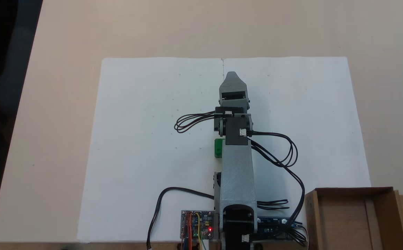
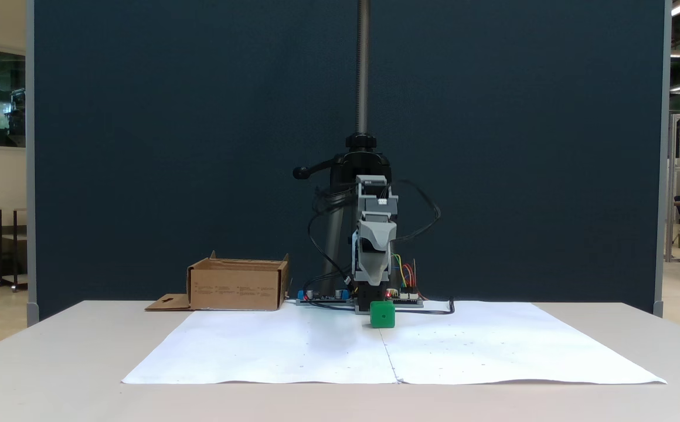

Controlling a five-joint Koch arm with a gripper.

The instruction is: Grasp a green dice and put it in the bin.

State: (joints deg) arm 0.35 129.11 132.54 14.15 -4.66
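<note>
in a fixed view from above i see the grey printed arm (image 1: 237, 166) stretched up the middle of a white paper sheet (image 1: 146, 146) that lies on a matte beige table (image 1: 62, 41). the gripper (image 1: 232, 74) ends in one rounded plastic tip, its jaws stacked one behind the other, so i cannot tell whether they are apart or together. the green dice (image 1: 218, 148), a small glossy cube with rounded edges, lies on the paper just left of the forearm, partly tucked under it. the bin (image 1: 352, 217), a brown open cardboard box with a side flap and hang-hole cutout, sits at the lower right corner, well apart from the dice.

in a fixed view from the front i see the gripper (image 2: 373, 275) pointing down above the green dice (image 2: 382, 314), which rests on the paper with a faint pip showing. the bin (image 2: 237, 285) stands off to the left. black cables (image 2: 316, 234) loop round the arm.
</note>
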